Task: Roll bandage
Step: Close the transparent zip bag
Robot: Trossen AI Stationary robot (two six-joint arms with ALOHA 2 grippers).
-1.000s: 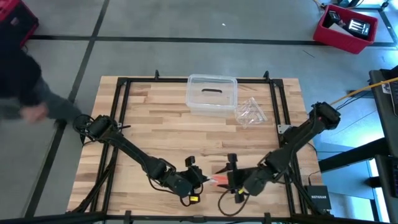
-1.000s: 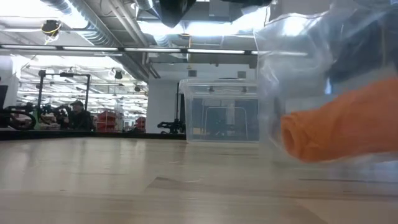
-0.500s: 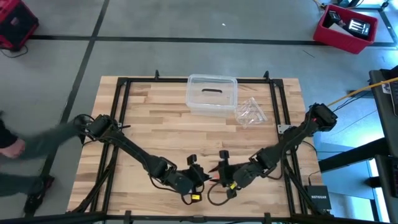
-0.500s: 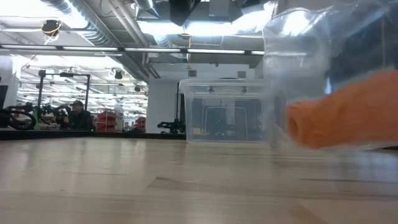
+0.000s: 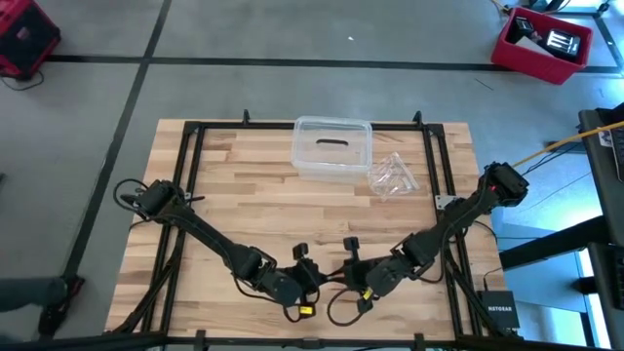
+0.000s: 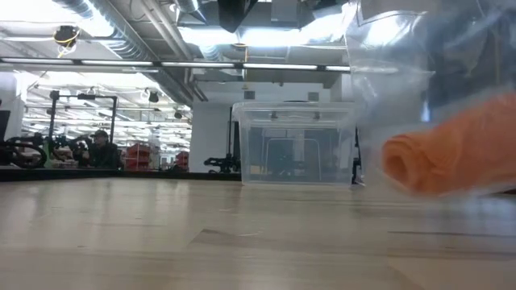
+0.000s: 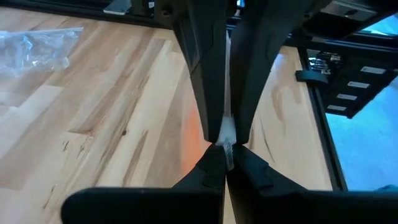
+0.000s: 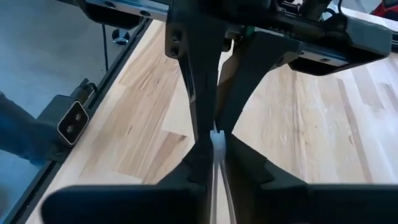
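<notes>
The orange bandage is a small roll inside a clear plastic bag, which hangs just above the table near its front edge. In the left wrist view a patch of the orange bandage shows below the fingers. My left gripper and my right gripper meet tip to tip over the front centre. Both are shut on the bag's thin upper edge. The roll itself touches neither gripper. My left gripper pinches the bag's thin clear edge between its two fingers, slanting down from the table's left. The bag hangs below with the roll in it. My right gripper pinches the same edge from the opposite side, slanting down from the table's right, tips facing the left gripper's.
A clear plastic box stands at the far middle of the table, with crinkled clear bags to its right. Black frame rails run along the table's sides. Bare wood lies between the box and the grippers.
My right gripper has moved toward the table's left, up to my left gripper, and now covers the orange patch that showed between them. The hanging bag with the roll has shifted slightly in the low view. My left gripper has kept still.
</notes>
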